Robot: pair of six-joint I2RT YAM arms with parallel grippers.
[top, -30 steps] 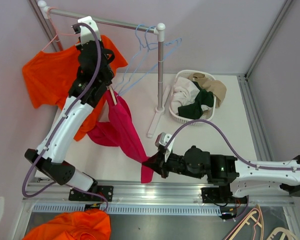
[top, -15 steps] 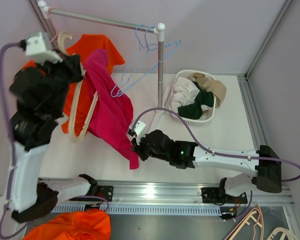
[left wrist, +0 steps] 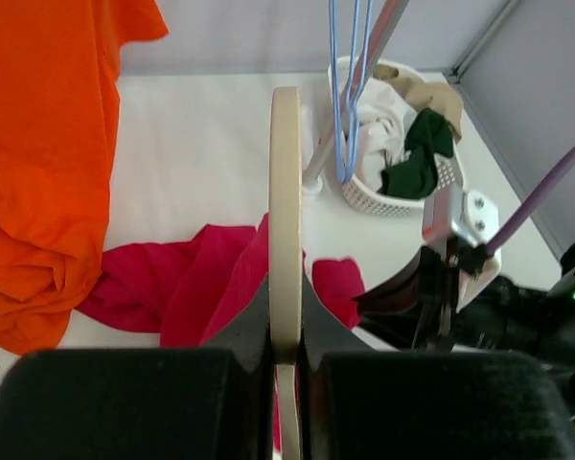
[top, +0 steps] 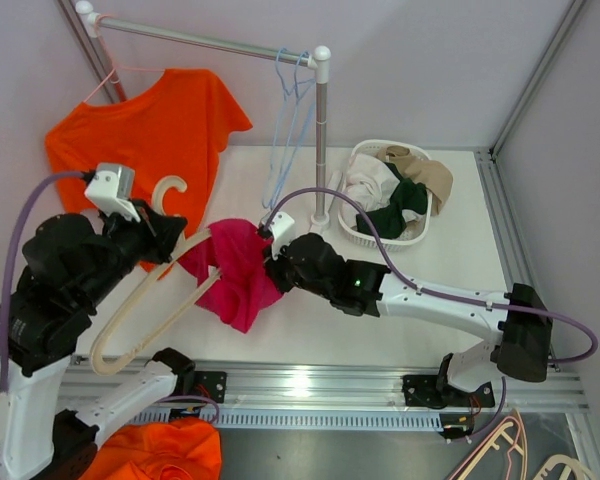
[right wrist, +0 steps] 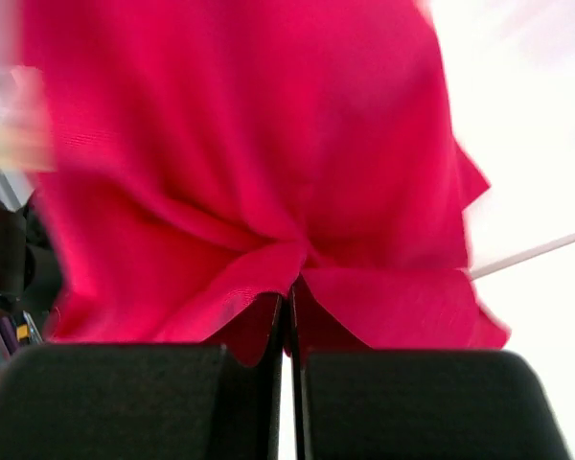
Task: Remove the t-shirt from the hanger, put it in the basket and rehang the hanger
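Observation:
A magenta t-shirt (top: 235, 275) hangs bunched over one end of a cream wooden hanger (top: 140, 300) above the table. My left gripper (top: 165, 240) is shut on the hanger; in the left wrist view the hanger (left wrist: 286, 192) runs edge-on between the fingers (left wrist: 254, 316), with the t-shirt (left wrist: 201, 287) beyond. My right gripper (top: 272, 262) is shut on the t-shirt's cloth, pinching a fold (right wrist: 297, 259) that fills the right wrist view.
An orange t-shirt (top: 145, 125) hangs on a rack rail (top: 200, 40). Blue wire hangers (top: 285, 130) hang by the rack post (top: 323, 130). A white basket (top: 355, 232) of clothes stands at the right. More orange cloth (top: 150, 450) lies below the front rail.
My left arm swung the hanger down and toward the front, now tilted low. My right gripper moved down and toward the back with the t-shirt, which has bunched toward one end of the hanger.

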